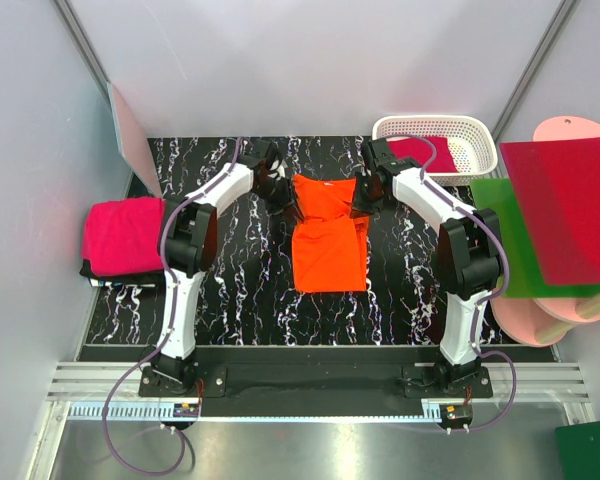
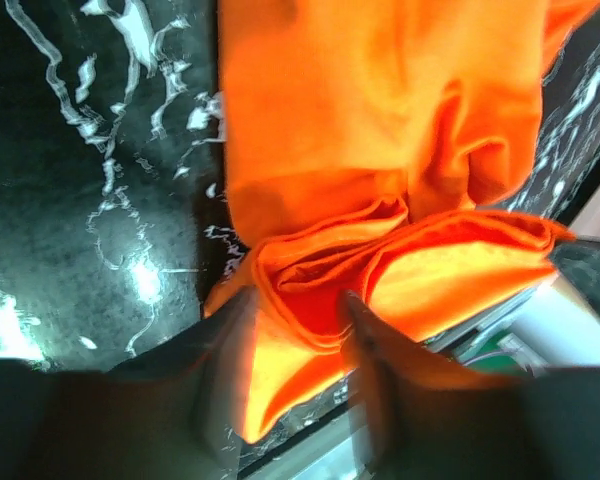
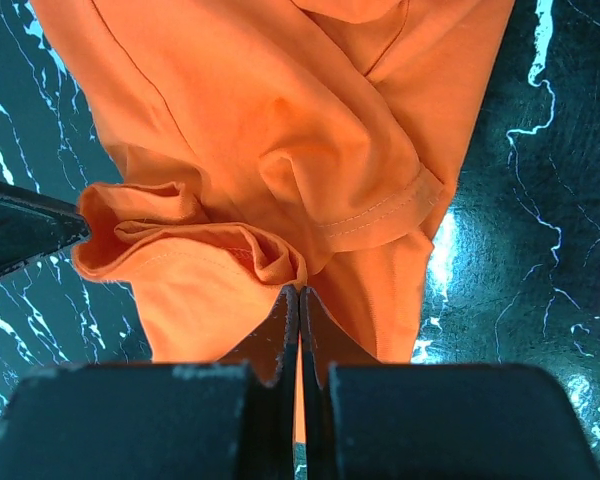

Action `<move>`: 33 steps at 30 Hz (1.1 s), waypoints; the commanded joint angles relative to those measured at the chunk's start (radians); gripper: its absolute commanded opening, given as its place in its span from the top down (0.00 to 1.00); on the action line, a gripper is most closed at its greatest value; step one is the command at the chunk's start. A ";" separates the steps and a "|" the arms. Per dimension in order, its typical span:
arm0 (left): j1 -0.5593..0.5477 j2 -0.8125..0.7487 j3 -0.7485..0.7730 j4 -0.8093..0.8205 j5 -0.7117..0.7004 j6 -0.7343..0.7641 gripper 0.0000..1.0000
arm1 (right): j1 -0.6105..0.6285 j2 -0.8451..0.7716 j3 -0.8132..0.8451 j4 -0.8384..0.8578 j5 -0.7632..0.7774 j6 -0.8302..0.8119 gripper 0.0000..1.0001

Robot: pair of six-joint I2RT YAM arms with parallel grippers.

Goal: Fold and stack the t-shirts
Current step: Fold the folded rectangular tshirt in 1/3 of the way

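Top external view: the orange t-shirt (image 1: 330, 235) lies flat on the black marbled table (image 1: 250, 290). To its left sits a folded magenta t-shirt (image 1: 123, 235). To its far right stands a white basket (image 1: 480, 150) holding a crimson t-shirt (image 1: 412, 150), with red (image 1: 570, 205) and green (image 1: 510, 250) sheets further right. The left gripper (image 2: 295, 320) is closing on a thick bunched fold at its left edge. The right gripper (image 3: 298, 295) is pinched tight on the right end of the folded-over edge.

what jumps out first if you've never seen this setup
The bright orange cloth t-shirt lies in the middle of the black marbled table, a folded edge across its middle pinched by the right hand as the left hand closes on it. A folded magenta cloth t-shirt sits at the table's left edge.
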 commanded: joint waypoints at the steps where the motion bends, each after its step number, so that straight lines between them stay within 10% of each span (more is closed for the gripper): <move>1: -0.009 0.024 0.034 0.046 0.079 0.000 0.78 | -0.007 -0.033 -0.007 -0.005 0.029 -0.014 1.00; 4: -0.015 0.043 0.040 0.051 0.101 -0.002 0.99 | -0.010 -0.036 -0.016 -0.005 0.029 -0.011 1.00; 22: -0.017 -0.053 0.046 0.100 0.182 -0.019 1.00 | -0.017 -0.195 -0.122 -0.035 0.141 0.003 1.00; 24: -0.017 -0.053 0.042 0.103 0.191 -0.019 0.83 | -0.022 -0.189 -0.124 -0.037 0.152 0.004 1.00; 27: -0.015 -0.062 0.040 0.106 0.196 -0.013 0.16 | -0.025 -0.149 -0.118 -0.040 0.167 0.009 1.00; 33: 0.012 -0.145 0.020 0.106 0.174 0.004 0.01 | -0.025 0.007 -0.064 -0.017 0.149 0.020 1.00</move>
